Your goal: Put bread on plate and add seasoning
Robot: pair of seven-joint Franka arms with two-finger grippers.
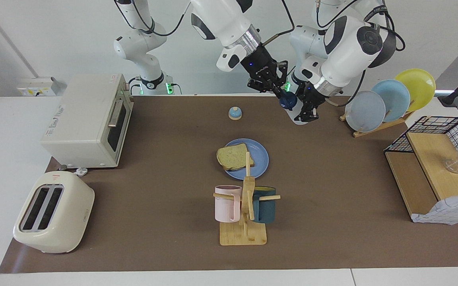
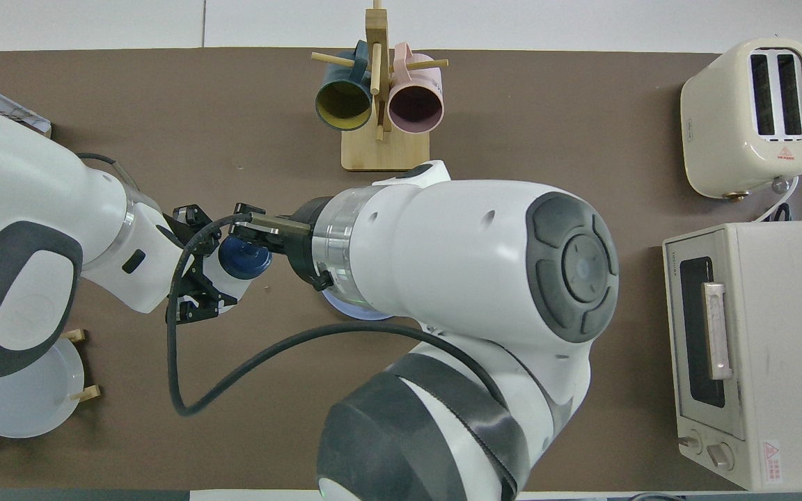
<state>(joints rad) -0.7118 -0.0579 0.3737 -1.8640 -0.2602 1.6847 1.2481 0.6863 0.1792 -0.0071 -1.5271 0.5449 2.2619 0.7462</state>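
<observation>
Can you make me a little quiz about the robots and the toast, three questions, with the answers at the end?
1. Pick one. The bread lies:
A) in the toaster
B) on the blue plate
C) on the mug rack

2. True or false: the left gripper holds the seasoning bottle.

3. Fill the gap: the right gripper is at the bottle's dark ___.

Key: 1 B. 2 true. 3 cap.
</observation>
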